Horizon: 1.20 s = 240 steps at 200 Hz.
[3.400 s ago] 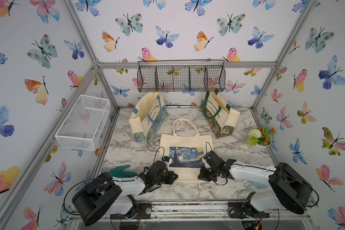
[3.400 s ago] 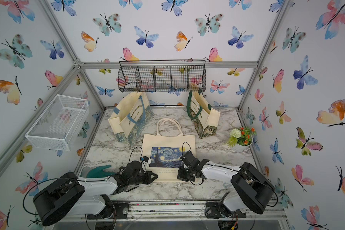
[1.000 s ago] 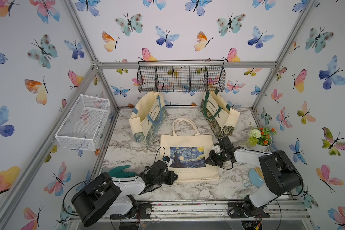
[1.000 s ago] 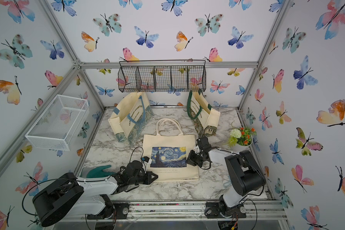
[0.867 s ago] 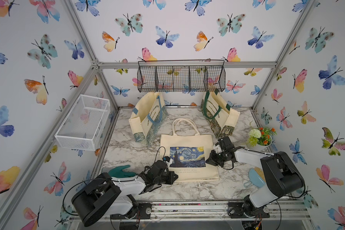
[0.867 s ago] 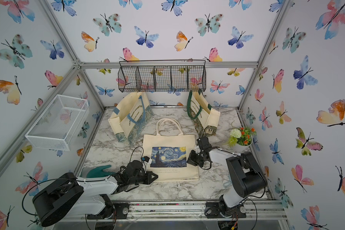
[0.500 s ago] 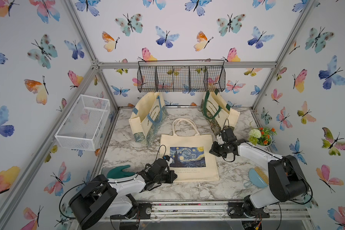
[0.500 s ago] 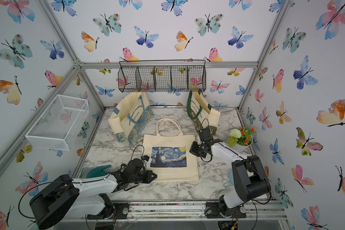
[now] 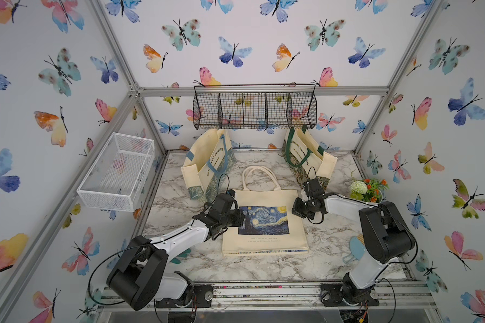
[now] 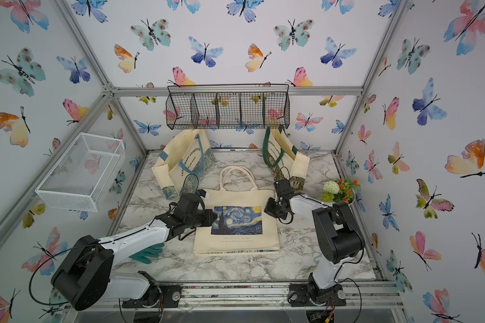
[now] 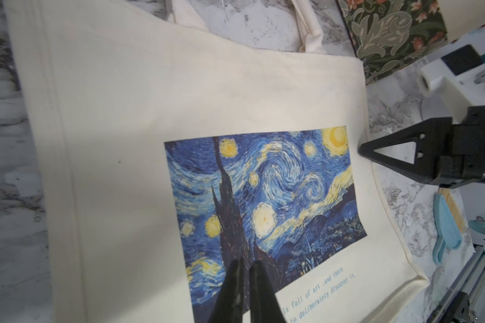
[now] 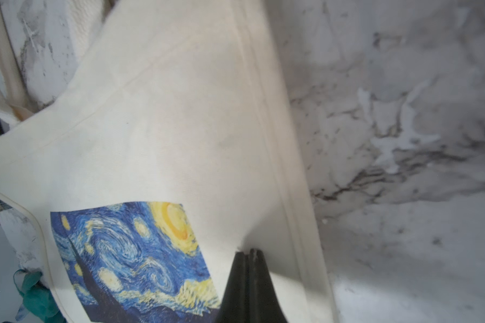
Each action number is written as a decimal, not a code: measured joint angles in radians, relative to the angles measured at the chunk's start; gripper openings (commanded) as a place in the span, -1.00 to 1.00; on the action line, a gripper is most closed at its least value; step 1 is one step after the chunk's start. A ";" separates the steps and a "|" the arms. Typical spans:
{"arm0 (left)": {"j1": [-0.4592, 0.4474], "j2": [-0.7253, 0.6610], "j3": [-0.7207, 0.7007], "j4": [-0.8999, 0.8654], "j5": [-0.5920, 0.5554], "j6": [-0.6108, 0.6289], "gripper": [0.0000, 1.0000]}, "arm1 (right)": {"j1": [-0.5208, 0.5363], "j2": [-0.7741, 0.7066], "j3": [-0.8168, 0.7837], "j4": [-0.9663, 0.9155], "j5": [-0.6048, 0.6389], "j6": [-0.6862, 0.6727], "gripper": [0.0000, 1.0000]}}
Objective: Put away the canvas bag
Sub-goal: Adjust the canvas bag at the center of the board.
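Canvas bag is lying flat; left gripper barely parted, right gripper closed empty, likely skidding over cloth.

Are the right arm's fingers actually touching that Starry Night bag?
Cannot tell. The right wrist view shows the shut right fingers over the canvas bag near its side seam, but no view shows contact or a gap plainly.

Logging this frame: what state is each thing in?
canvas bag: flat on table, handles unheld.
left claw: barely open, empty, over the bag.
right claw: shut, empty, tip at bag's edge.
blue-handled tote: standing, open.
green-handled tote: standing, open.
black wall basket: empty.
white wall basket: empty.
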 measured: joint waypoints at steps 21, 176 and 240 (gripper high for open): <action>0.030 0.056 0.040 -0.001 0.016 0.026 -0.85 | -0.002 0.000 0.000 -0.001 -0.008 -0.011 -0.98; 0.145 0.365 0.173 0.032 0.095 0.076 -1.00 | -0.080 0.112 0.028 0.143 -0.211 -0.005 -0.98; 0.253 0.302 0.091 0.068 0.101 0.077 -1.00 | -0.137 0.068 -0.018 0.121 -0.211 -0.034 -0.98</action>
